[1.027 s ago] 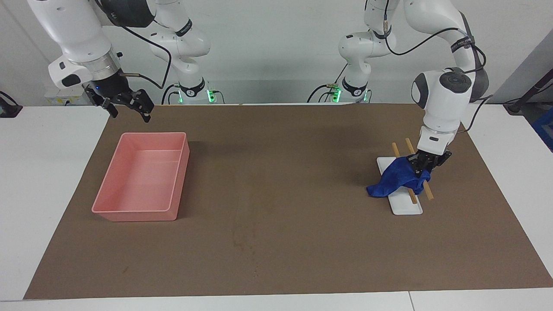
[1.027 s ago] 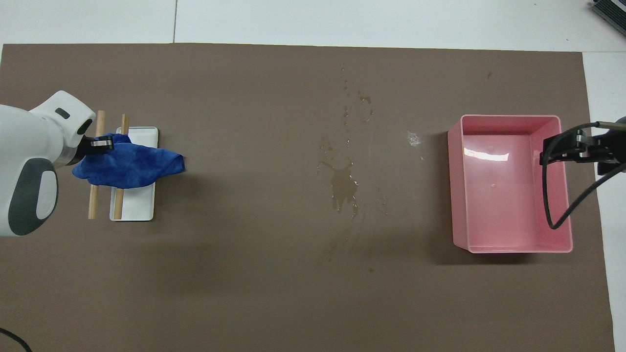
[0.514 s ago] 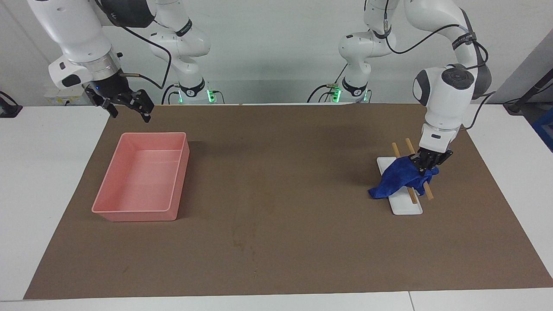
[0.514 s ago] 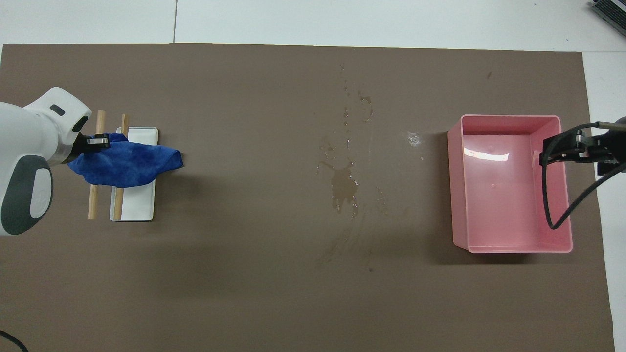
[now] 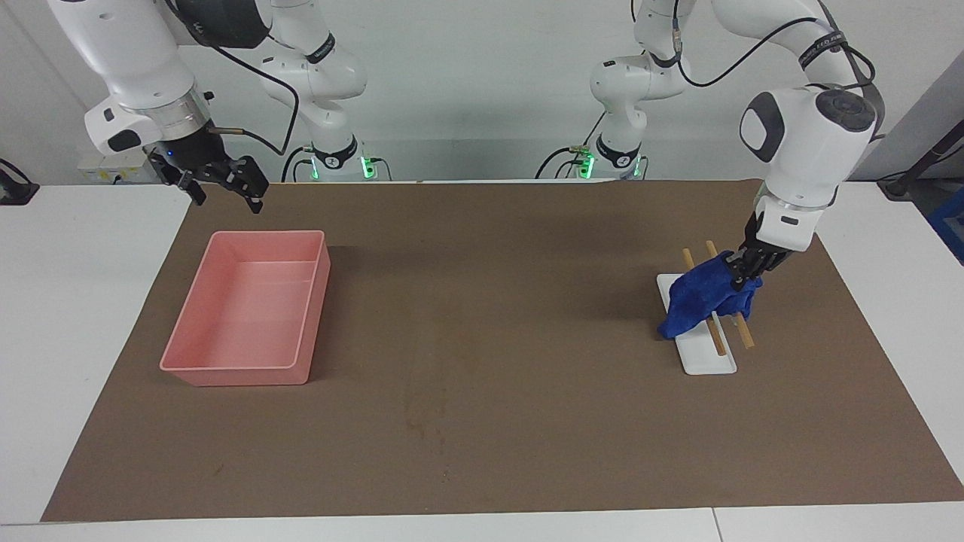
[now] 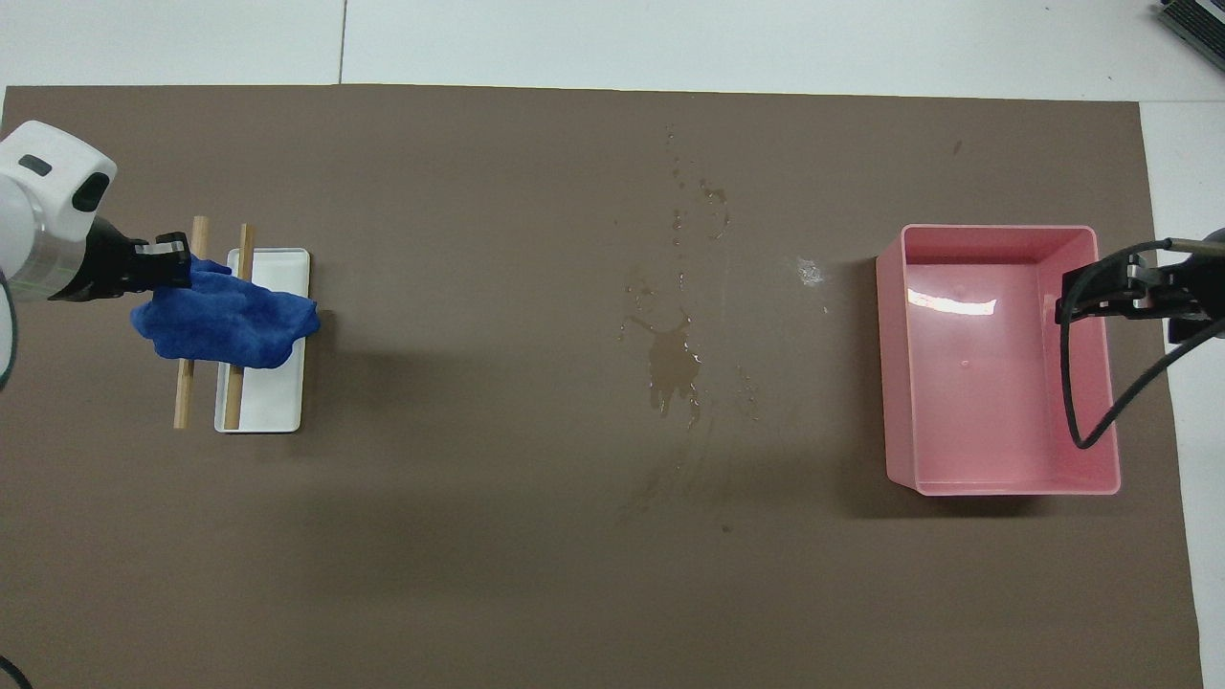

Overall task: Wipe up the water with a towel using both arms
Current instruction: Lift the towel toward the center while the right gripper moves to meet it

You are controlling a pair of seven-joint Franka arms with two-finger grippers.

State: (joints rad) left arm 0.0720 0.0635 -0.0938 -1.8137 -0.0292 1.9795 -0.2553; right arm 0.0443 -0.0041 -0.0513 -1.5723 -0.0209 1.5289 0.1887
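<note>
Your left gripper (image 5: 742,272) pinches the towel (image 5: 702,299) above the white plate (image 5: 704,355); carry it to the mid-table water (image 6: 673,362) (right gripper (image 5: 218,181), fingers spread, waits).

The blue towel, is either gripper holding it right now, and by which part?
Yes. The left gripper pinches the towel by its top corner, lifting it over the white plate. The right gripper holds nothing.

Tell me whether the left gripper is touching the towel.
Touching. In the facing view the left gripper is shut on the towel's upper corner, and the cloth hangs from it over the white plate.
</note>
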